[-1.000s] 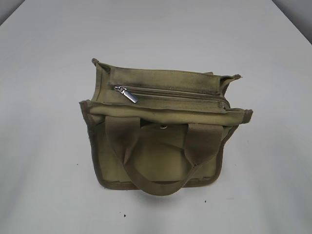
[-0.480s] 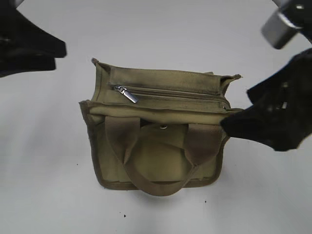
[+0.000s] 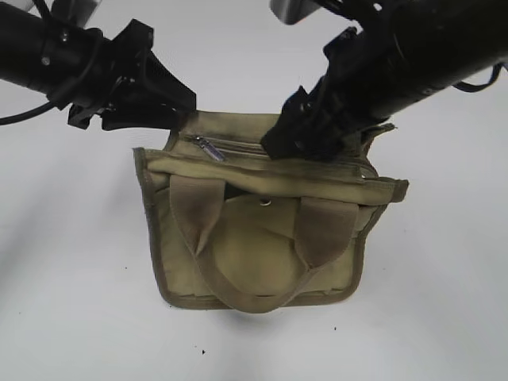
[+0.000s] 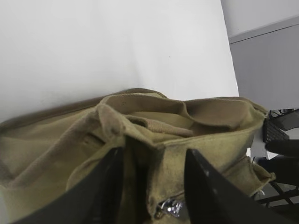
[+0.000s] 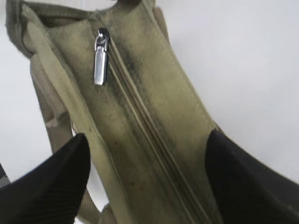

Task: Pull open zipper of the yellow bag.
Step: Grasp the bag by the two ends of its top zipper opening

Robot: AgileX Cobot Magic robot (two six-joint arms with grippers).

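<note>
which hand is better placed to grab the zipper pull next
Probably the left hand: it hovers at the yellow bag's left end, where the silver pull tab lies, though its fingers straddle the bag's edge there. The right hand straddles the zipper further along, its fingers wide apart.

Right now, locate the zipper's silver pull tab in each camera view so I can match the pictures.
Exterior view: the pull tab lies on the yellow bag's top, upper left, just right of the left pincer.
Left wrist view: a silver glint at the bottom edge between the fingers, probably the tab.
Right wrist view: upper left, at the zipper's far end.
Shared landmark: the bag's top end by the tab.
</note>
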